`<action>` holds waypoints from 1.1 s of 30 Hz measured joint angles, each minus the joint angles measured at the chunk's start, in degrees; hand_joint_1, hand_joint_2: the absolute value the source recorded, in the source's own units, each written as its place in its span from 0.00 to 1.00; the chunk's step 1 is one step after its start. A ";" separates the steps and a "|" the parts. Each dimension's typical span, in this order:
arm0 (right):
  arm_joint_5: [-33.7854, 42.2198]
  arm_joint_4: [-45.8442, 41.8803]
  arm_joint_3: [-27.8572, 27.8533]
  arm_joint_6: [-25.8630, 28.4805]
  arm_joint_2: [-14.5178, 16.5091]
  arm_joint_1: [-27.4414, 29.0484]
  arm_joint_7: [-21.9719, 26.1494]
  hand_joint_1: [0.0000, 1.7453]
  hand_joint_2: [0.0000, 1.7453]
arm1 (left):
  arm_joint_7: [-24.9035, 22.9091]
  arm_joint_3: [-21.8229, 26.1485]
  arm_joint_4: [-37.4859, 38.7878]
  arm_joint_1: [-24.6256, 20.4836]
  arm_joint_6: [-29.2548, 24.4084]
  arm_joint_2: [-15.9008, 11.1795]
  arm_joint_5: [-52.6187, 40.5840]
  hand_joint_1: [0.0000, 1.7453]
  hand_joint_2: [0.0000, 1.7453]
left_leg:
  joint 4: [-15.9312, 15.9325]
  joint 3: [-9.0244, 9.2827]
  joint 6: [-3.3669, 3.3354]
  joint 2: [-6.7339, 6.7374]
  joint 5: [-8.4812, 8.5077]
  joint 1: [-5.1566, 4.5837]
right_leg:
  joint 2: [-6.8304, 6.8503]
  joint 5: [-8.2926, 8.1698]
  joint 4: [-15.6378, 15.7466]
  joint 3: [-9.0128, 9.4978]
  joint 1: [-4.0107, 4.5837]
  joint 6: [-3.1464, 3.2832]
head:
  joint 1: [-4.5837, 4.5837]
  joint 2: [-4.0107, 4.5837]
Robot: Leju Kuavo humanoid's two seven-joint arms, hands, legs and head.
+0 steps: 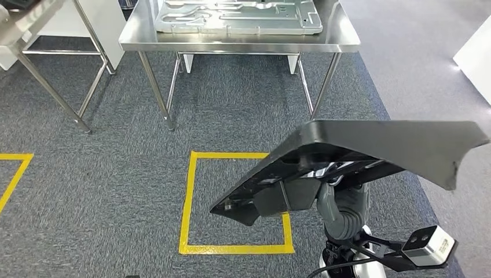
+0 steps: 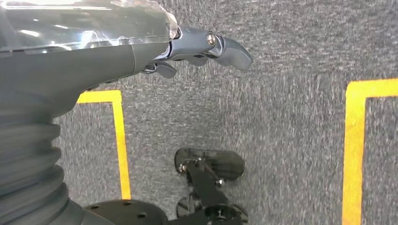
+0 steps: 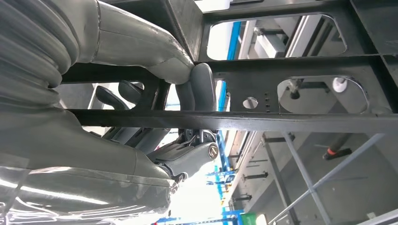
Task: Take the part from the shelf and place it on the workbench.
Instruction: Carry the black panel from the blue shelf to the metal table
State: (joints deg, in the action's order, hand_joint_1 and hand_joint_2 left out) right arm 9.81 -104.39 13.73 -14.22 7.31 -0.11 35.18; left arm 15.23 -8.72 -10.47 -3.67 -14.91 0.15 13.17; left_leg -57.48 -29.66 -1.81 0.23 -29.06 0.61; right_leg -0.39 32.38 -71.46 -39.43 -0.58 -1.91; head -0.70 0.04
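A large flat black part (image 1: 370, 152) with cut-out openings is carried in front of me, tilted, its low corner toward the yellow floor square. My right hand (image 1: 301, 194) grips it from underneath. In the right wrist view the thumb (image 3: 202, 84) and fingers (image 3: 187, 157) clamp one black bar of the part (image 3: 300, 121). The stainless workbench (image 1: 231, 41) stands ahead across the carpet, with a silver stamped metal panel (image 1: 237, 16) lying on it. My left hand (image 2: 206, 47) hangs over the carpet, fingers loosely extended, holding nothing.
A yellow taped square (image 1: 191, 202) marks the carpet between me and the workbench. A second steel table (image 1: 35, 23) stands at the far left, with another yellow line (image 1: 14, 174) before it. A white cabinet corner (image 1: 477, 55) is at the right.
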 joint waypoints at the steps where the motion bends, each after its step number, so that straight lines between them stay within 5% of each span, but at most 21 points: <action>1: 0.00 0.05 0.00 -0.01 -0.01 0.05 -0.01 1.00 1.00 | 0.00 0.00 0.00 0.08 0.01 0.00 0.01 0.00 1.00 | -0.01 0.41 0.05 0.00 -0.36 0.00 | 0.03 0.47 -2.54 -1.97 -0.09 -0.07 | 0.01 0.00; 3: 0.00 0.14 0.00 0.00 -0.01 0.09 -0.01 1.00 1.00 | 0.00 0.00 0.00 0.22 0.02 0.02 0.04 0.00 1.00 | -0.03 1.69 0.24 -0.02 -1.28 0.02 | 0.11 -1.83 -1.75 -3.12 -0.19 0.04 | 0.00 0.00; 6: 0.01 0.23 0.00 0.00 -0.01 0.02 -0.01 1.00 1.00 | 0.02 0.01 0.00 0.21 0.02 0.11 0.13 0.00 1.00 | 0.05 3.75 0.79 -0.03 -2.95 0.00 | 0.44 -8.33 8.55 -0.18 0.11 0.78 | 0.02 0.00; 8: 0.01 0.35 0.01 0.00 -0.01 0.00 -0.02 1.00 1.00 | 0.04 0.02 0.00 0.10 0.02 0.13 0.28 0.00 1.00 | 0.32 4.16 1.43 0.08 -3.57 -0.04 | 0.54 -9.50 11.18 0.35 0.56 1.50 | 0.10 0.00; 12: 0.02 0.41 0.07 -0.01 0.07 -0.20 0.03 1.00 1.00 | 0.36 0.03 0.00 -0.03 0.13 0.13 0.45 0.00 1.00 | -2.87 3.30 2.58 0.18 -3.38 0.05 | 0.23 -8.82 12.66 2.22 0.48 2.93 | 0.19 0.00; 15: 0.02 0.47 0.10 -0.01 0.18 -0.49 0.04 1.00 1.00 | 0.46 0.04 0.00 -0.04 0.15 0.15 0.44 0.00 1.00 | -12.75 -3.02 2.90 0.09 -6.81 0.14 | 0.24 -7.95 13.19 3.70 0.45 3.66 | 0.31 0.00; 17: 0.02 0.59 0.12 -0.01 0.19 -0.52 0.03 1.00 1.00 | 0.46 0.05 0.00 0.00 0.15 0.14 0.44 0.00 1.00 | -15.43 -6.27 3.03 0.09 -8.11 0.15 | -0.02 -7.30 13.12 4.38 0.59 3.82 | 0.30 0.00; 21: 0.02 0.77 0.15 -0.01 0.19 -0.54 0.04 1.00 1.00 | 0.50 0.09 0.00 0.24 0.15 0.05 0.41 0.00 1.00 | -4.27 -4.33 2.41 0.04 0.43 -0.08 | -0.52 -6.11 12.85 5.90 0.85 3.55 | 0.27 0.00; 24: 0.02 0.84 0.17 0.02 0.20 -0.59 0.02 1.00 1.00 | 0.57 0.09 0.00 0.12 0.15 -0.01 0.38 0.00 1.00 | -1.29 -3.63 1.56 -0.09 1.21 -0.56 | -0.50 -5.75 12.79 6.01 0.94 2.80 | 0.26 0.00; 27: 0.02 0.77 0.20 0.04 0.22 -0.70 0.04 1.00 1.00 | 0.61 0.10 0.00 0.14 0.16 0.11 0.38 0.00 1.00 | -0.22 -2.89 0.67 0.03 2.67 -0.05 | -0.43 -4.80 12.00 5.97 1.10 1.85 | 0.16 0.00; 31: 0.02 0.83 0.20 0.05 0.22 -0.72 0.06 1.00 1.00 | 0.69 0.11 0.00 0.01 0.23 0.15 0.38 0.00 1.00 | 0.35 -2.58 0.13 0.16 2.87 0.23 | -0.21 1.31 -0.58 -0.25 0.21 0.63 | -0.07 0.00; 33: 0.02 0.89 0.20 0.06 0.21 -0.65 0.05 1.00 1.00 | 0.70 0.11 0.00 0.09 0.26 0.16 0.38 0.00 1.00 | 0.33 -2.43 0.23 0.15 2.67 0.26 | -0.06 0.59 -2.43 -1.60 -0.26 0.19 | -0.08 0.00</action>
State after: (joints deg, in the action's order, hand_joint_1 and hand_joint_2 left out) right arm 9.84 -103.50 13.92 -14.16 7.52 -0.75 35.23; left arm 15.93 -8.61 -10.47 -3.59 -14.64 0.31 13.55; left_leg -57.15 -32.09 -1.58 0.38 -26.39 0.87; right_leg -0.45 32.98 -73.89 -41.03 -0.84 -1.72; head -0.78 0.04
